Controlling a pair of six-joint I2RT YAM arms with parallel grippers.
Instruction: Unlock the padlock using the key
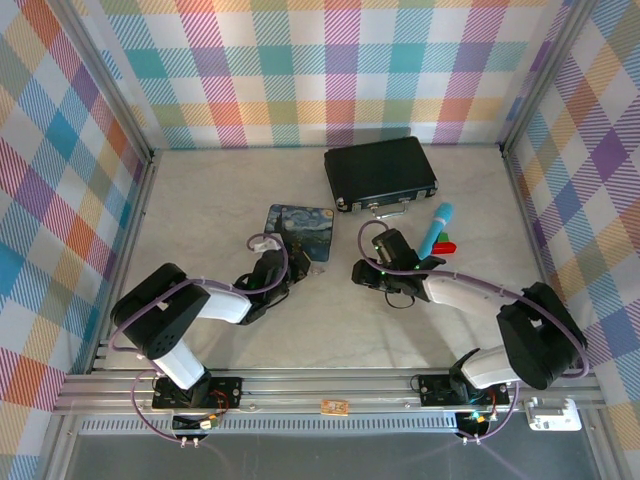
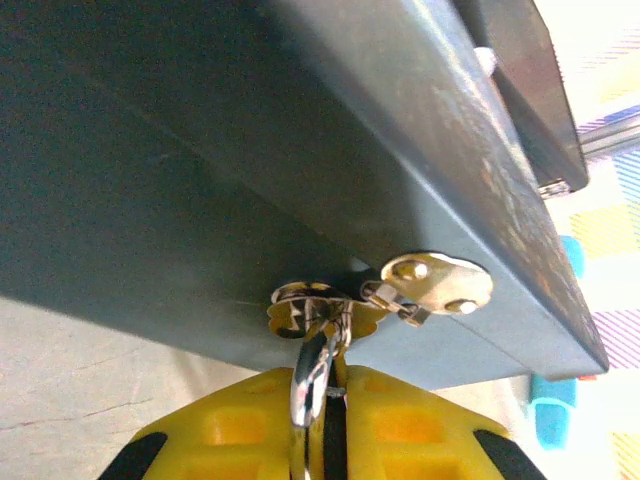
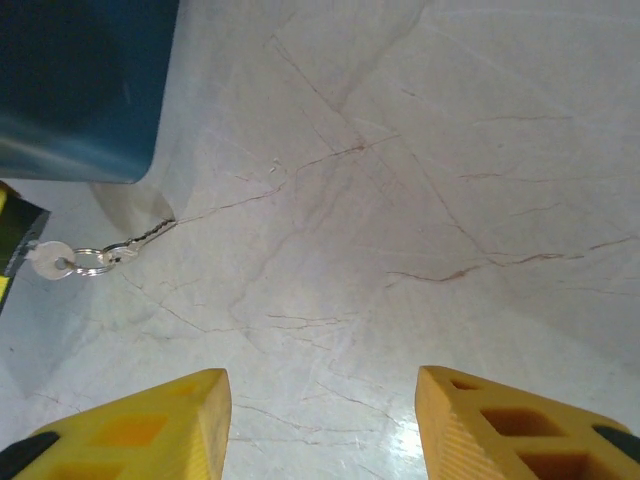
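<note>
Left gripper [image 2: 322, 388] is clamped on a key [image 2: 304, 316] by the tin [image 2: 250, 150], another key [image 2: 437, 284] hangs loose, right gripper [image 3: 322, 400] is open & empty, so unlocking's prob not begun imo.

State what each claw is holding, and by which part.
The left claw pinches what looks like a key by its shiny blade; another key sits just beyond. The right claw holds nothing.

Silver key [image 2: 437, 283], dark-blue tin [image 2: 300, 150]
</note>
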